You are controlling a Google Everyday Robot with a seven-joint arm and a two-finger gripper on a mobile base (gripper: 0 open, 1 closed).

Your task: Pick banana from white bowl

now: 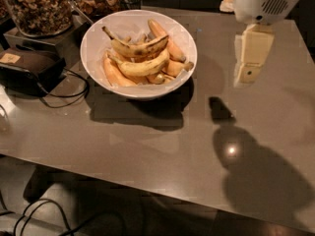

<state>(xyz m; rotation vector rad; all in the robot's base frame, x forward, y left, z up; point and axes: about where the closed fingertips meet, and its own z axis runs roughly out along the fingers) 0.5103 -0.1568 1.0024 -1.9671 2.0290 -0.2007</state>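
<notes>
Matt cream plastic hand (245,75) hangs right of the smooth white bowl (92,39), over the glossy table (147,149).

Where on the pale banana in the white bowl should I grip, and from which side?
Grip the pale banana at its mid-curve, probably from straight above: it lies near the top of the pile, crosswise in the white bowl, middle exposed, ends tucked among others. The pincer hangs over the table, right of the bowl.

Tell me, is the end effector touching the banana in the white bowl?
Apart. The camera view shows the end effector right of the white bowl, with a stretch of table showing between it and the banana.
</notes>
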